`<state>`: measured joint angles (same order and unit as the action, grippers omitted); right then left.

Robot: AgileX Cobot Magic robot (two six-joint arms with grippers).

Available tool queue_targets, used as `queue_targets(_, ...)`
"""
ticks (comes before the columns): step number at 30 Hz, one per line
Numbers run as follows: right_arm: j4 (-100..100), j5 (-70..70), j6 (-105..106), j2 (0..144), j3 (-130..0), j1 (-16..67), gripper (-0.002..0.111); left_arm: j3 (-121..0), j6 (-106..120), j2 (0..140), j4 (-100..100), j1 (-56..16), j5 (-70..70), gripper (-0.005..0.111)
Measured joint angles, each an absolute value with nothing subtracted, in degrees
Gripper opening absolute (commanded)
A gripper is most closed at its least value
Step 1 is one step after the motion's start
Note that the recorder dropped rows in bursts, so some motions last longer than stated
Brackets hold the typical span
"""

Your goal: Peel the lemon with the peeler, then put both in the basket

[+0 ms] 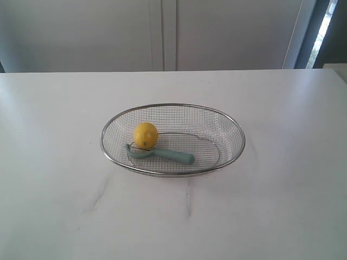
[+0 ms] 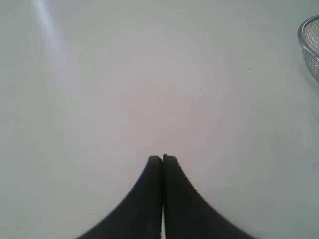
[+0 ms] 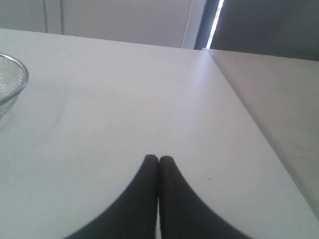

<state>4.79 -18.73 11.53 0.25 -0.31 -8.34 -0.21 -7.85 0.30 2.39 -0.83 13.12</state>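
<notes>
Left gripper (image 2: 163,158) and right gripper (image 3: 159,158) both clenched empty over bare table (image 1: 282,206). Basket (image 1: 172,104) sits mid-table. Lemon (image 1: 146,135) is in its left half. Peeler (image 1: 168,155) lies along its near wall, head against lemon. Cabinet doors (image 1: 108,32) are behind the far edge.

Both of the robot's grippers are sitting closed and empty, fingers pointing forward.

The left gripper (image 2: 163,158) is pressing its two black fingers (image 2: 144,199) flat together, with only a thin seam showing between them down to the tips, and is gripping nothing. The right gripper (image 3: 159,159) is doing the same, its dark fingers (image 3: 179,204) meeting along their full visible length, the rounded tips level and touching, with nothing caught between them.
</notes>
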Motion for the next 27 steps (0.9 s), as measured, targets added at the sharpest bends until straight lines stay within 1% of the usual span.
queue_targets(2,0.53,-18.73,11.53,0.25,-0.31,-8.34,0.0,-0.21,-7.85,0.3,2.39,-0.83,13.12,0.0)
queue_targets(6,-0.41,-18.73,11.53,0.25,-0.31,-8.34,0.0,-0.21,-7.85,0.3,2.39,-0.83,13.12,0.0)
queue_targets(14,0.69,-18.73,11.53,0.25,-0.31,-4.12,0.0,-0.21,-7.85,0.3,2.39,-0.83,13.12,0.0)
queue_targets(27,1.04,-18.73,11.53,0.25,-0.31,-4.0,0.0,-0.21,-7.85,0.3,2.39,-0.83,13.12,0.0)
